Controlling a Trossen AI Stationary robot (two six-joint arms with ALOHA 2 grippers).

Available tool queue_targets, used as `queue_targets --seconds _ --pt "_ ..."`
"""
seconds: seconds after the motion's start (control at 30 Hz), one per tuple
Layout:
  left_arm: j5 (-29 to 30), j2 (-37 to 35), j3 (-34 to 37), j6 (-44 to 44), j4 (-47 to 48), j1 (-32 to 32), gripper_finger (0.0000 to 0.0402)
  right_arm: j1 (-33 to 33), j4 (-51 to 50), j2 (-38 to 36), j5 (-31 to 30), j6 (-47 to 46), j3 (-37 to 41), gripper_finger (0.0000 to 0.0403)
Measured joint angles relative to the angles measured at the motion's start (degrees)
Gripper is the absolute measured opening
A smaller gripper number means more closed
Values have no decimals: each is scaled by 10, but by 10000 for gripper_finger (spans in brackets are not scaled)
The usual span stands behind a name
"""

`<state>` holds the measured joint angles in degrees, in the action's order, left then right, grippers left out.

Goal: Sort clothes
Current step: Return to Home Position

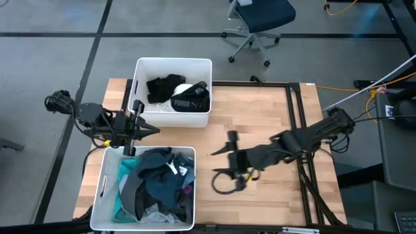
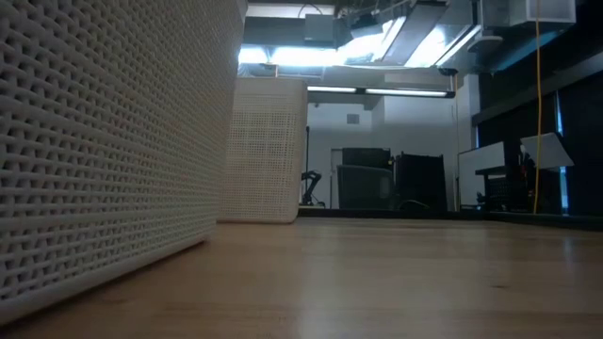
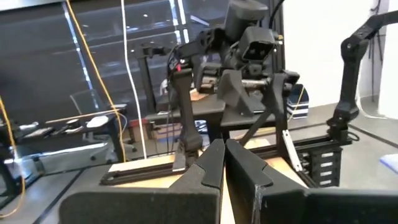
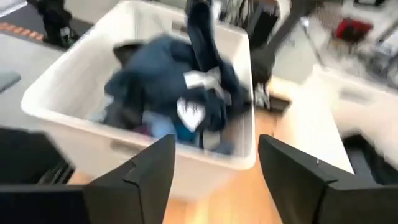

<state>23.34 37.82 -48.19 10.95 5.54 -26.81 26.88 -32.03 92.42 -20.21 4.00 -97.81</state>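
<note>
Beside the clothes (image 1: 156, 185) — right gripper (image 1: 216, 162) spread, left gripper (image 1: 153, 130) closed

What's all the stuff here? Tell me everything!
far bin: one, white, table's far edge, left arm's side.
near bin: one, white, table's near edge, same side.
black clothes: a few, black, one lettered PUMA, in far bin.
mixed clothes: a pile, dark blue, teal, grey, white, in near bin.
table: one, light wood.
office chair: one, dark, floor beyond table.
left gripper: one, dark, shut, between the bins.
right gripper: one, dark, open, above bare table.
</note>
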Motion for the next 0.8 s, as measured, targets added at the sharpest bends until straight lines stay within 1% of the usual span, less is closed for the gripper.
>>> queue_targets --seconds 0.1,0.17,0.3,0.37,0.47,0.63,0.8 --pt "0 -38 30 -9 0 5 5 15 -48 -38 -32 -34 34 207" --pt "0 -67 52 -21 -6 11 5 24 -67 -68 -53 -61 72 187" --pt "0 -117 90 -45 -7 14 5 35 -59 -147 -82 -113 175 145" --pt "-1 -137 109 -52 -5 14 5 44 -22 -194 -88 -121 240 126" --pt "-1 -160 139 -60 -11 14 5 52 59 -269 -87 -128 347 102" --pt "2 -194 193 -56 -38 19 5 51 204 -391 -83 -133 514 76" --pt "4 -229 247 -60 -57 39 5 51 291 -482 -91 -129 629 59"
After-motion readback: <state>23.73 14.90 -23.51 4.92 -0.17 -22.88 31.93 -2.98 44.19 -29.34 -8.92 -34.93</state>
